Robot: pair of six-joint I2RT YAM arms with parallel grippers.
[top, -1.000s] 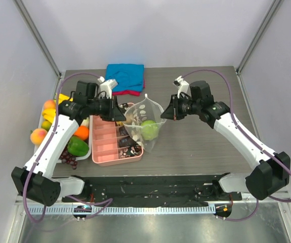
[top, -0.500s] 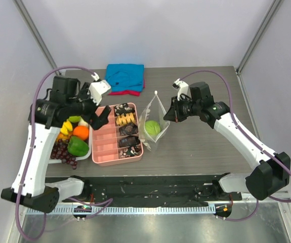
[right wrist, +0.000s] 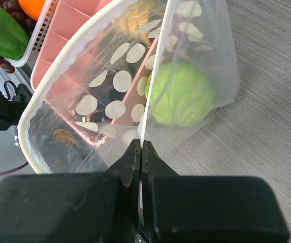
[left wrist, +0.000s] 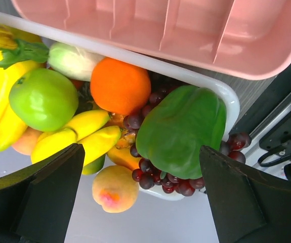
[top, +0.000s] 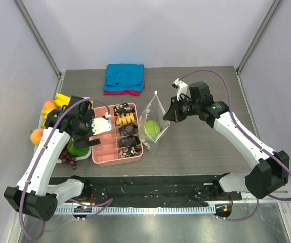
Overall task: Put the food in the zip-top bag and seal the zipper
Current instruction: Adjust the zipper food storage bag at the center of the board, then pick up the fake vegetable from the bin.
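The clear polka-dotted zip-top bag (top: 154, 114) hangs beside the pink box, with a round green food item (top: 153, 128) inside it. My right gripper (top: 168, 115) is shut on the bag's mouth edge. In the right wrist view my right gripper (right wrist: 140, 152) pinches the zipper strip (right wrist: 154, 76), and the green food (right wrist: 180, 93) lies low in the bag (right wrist: 110, 81). My left gripper (top: 95, 135) stands open and empty over the fruit tray, apart from the bag. In the left wrist view my left gripper (left wrist: 142, 202) spans a green pepper (left wrist: 180, 129) and grapes (left wrist: 155, 174).
A pink divided box (top: 116, 154) with snacks sits left of the bag. A white tray (left wrist: 150, 54) holds an orange (left wrist: 120, 86), a green apple (left wrist: 43, 98), bananas (left wrist: 74, 134) and a peach (left wrist: 115, 188). A folded blue and red cloth (top: 125, 78) lies at the back.
My left gripper let go of the bag's mouth, opened wide and drew back left over the fruit tray. The bag's mouth collapsed narrow, held only by the right gripper.
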